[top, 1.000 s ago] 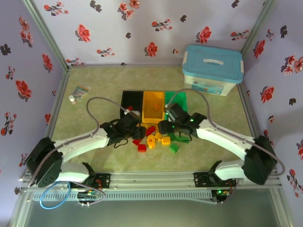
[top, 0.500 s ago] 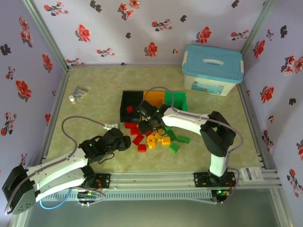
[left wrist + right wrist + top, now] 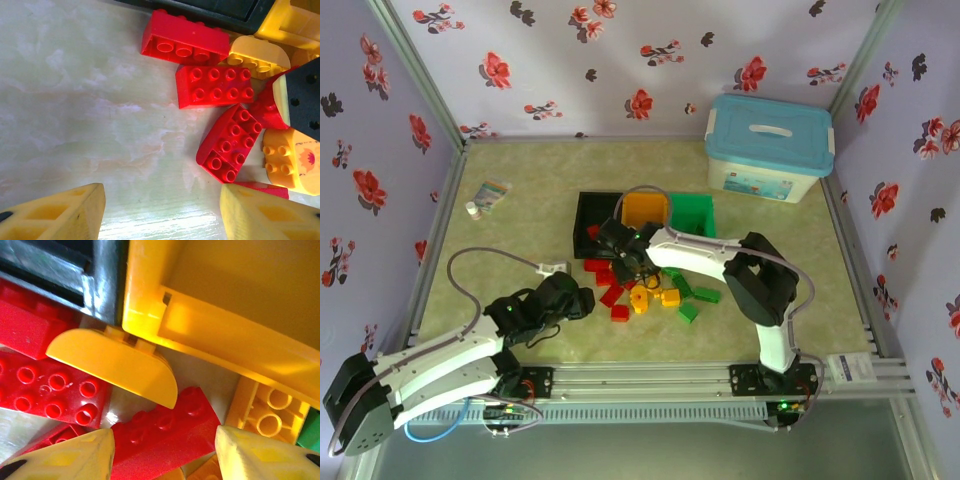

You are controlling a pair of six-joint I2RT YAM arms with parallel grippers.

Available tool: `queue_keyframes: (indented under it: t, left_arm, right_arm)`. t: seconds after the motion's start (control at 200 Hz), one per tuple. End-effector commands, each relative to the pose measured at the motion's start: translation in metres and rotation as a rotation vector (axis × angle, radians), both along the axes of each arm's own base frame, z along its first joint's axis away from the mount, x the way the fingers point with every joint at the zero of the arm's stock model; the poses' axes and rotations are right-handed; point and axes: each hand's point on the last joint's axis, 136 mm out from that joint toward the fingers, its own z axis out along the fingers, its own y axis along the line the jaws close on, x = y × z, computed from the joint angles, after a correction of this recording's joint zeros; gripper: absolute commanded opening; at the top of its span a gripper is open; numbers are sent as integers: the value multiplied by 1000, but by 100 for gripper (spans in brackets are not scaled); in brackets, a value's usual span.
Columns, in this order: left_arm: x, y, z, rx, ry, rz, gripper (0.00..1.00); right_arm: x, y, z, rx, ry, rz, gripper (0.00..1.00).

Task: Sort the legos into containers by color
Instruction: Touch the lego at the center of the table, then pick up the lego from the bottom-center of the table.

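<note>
Near the black bin (image 3: 588, 205), left fingers (image 3: 55, 215) and right fingers (image 3: 65, 455) gape empty beside legos (image 3: 215, 86), several partly cut off

Even bright overhead light; top view soft, hazy; wrist views sharp, near fingers (image 3: 55, 212) perhaps blurred.

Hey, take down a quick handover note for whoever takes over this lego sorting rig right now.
Left gripper: open, empty, over bare table beside red legos.
Right gripper: open, empty, over a red brick near the orange bin.
Done: one red piece seems to sit in the black bin.
To do: sort the mixed pile in front of the bins; orange bin and green bin look mostly unfilled.
</note>
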Motion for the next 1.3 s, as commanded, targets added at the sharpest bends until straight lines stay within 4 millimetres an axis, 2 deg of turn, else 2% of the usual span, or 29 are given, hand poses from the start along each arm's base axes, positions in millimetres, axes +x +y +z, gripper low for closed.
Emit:
queue_keyframes:
  t: [0.0, 0.19, 0.395, 0.59, 0.73, 0.935, 1.15, 1.295]
  left_arm:
    - [-2, 7, -6, 20, 2, 22, 62]
    - [-1, 5, -6, 16, -3, 19, 62]
    - [-1, 0, -1, 11, -14, -6, 62]
    - [0, -6, -2, 7, -21, -22, 62]
    - [0, -9, -3, 13, -17, -26, 62]
    - [1, -9, -5, 16, -14, -24, 62]
    - [1, -11, -5, 17, -13, -28, 62]
    - [0, -10, -4, 15, -15, -25, 62]
  right_arm:
    - [-12, -16, -16, -115, 27, -24, 56]
    - [-15, -16, -11, -130, -2, -21, 59]
    - [-13, -16, 15, -85, -54, -22, 62]
    - [-25, -24, 27, -42, -48, -17, 62]
    - [-42, -27, 22, -31, -16, -8, 62]
    - [-66, -23, 2, -19, 28, -20, 63]
    - [-77, -14, -18, 0, 61, -35, 62]
    - [-74, -20, -26, -33, 45, -58, 59]
